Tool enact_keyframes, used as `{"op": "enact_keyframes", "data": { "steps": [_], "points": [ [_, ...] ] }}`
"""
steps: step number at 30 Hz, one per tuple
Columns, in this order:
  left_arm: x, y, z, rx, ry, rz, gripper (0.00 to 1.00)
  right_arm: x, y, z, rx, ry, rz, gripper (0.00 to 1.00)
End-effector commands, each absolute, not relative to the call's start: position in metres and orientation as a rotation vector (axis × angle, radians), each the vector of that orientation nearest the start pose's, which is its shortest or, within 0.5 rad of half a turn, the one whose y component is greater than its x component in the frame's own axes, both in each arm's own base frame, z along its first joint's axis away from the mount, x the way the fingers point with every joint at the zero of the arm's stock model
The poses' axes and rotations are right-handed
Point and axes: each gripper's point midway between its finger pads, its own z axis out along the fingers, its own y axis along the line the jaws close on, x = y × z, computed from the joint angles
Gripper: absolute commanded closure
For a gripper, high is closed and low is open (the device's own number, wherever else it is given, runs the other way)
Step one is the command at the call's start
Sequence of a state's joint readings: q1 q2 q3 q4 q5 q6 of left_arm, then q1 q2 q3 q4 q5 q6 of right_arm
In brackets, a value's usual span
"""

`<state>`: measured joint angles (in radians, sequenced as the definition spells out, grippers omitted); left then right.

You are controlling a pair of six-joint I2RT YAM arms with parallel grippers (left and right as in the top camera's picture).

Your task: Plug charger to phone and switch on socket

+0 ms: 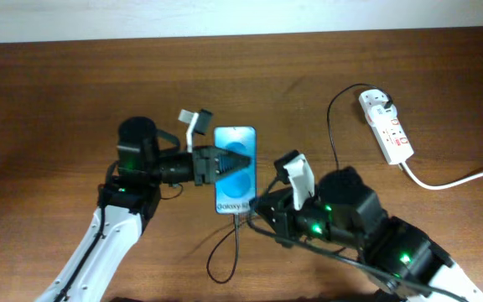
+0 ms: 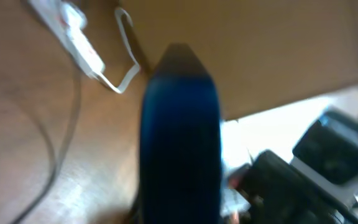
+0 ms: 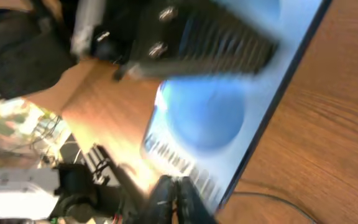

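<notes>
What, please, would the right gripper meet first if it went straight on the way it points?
Most likely the bottom edge of the phone, just ahead of the right gripper; blur leaves depth uncertain.

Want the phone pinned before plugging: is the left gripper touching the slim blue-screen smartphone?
Touching. Right wrist view: the left gripper rests its ridged black finger on the smartphone screen.

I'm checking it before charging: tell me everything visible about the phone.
The phone is a slim rectangle with dark edges and a glowing blue screen showing a round pattern and dark Galaxy text. It lies screen-up on the wooden table. The left hand is shut on it, a ribbed finger across the screen. The charger cable reaches its near short edge by the right hand; plugged in or not, I cannot tell.
</notes>
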<state>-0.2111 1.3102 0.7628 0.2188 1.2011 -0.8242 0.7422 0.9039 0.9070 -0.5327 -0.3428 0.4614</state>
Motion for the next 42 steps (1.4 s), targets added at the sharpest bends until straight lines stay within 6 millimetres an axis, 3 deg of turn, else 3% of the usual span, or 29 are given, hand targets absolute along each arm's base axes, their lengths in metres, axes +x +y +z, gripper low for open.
{"op": "enact_keyframes", "data": {
  "steps": [1,5,8,9,10,13,21,29,35,42],
  "points": [
    [0.308,-0.209,0.247,0.074,2.097,-1.724,1.00,0.172,0.243,0.266,-0.566,2.210,1.071,0.77],
    [0.314,-0.209,0.258,0.067,2.049,-1.721,1.00,0.173,0.244,0.243,-0.566,2.310,1.039,0.67],
    [0.319,-0.208,0.268,0.013,2.018,-1.752,1.00,0.182,0.253,0.225,-0.567,2.373,1.022,0.66],
    [0.320,-0.208,0.272,0.027,2.001,-1.751,1.00,0.184,0.257,0.220,-0.572,2.390,1.027,0.67],
    [0.320,-0.208,0.273,0.032,1.995,-1.749,1.00,0.185,0.265,0.212,-0.592,2.415,1.058,0.75],
    [0.320,-0.208,0.271,0.022,2.001,-1.746,1.00,0.188,0.273,0.205,-0.603,2.432,1.075,0.76],
    [0.320,-0.207,0.257,0.005,2.053,-1.712,1.00,0.198,0.278,0.210,-0.595,2.381,1.073,0.77],
    [0.316,-0.206,0.246,-0.007,2.101,-1.703,1.00,0.204,0.278,0.213,-0.581,2.358,1.054,0.96],
    [0.309,-0.210,0.248,0.044,2.104,-1.740,1.00,0.212,0.278,0.216,-0.557,2.331,1.030,0.96],
    [0.294,-0.229,0.248,0.155,2.107,-1.753,1.00,0.220,0.278,0.221,-0.507,2.308,1.017,0.96]
  ]
}}
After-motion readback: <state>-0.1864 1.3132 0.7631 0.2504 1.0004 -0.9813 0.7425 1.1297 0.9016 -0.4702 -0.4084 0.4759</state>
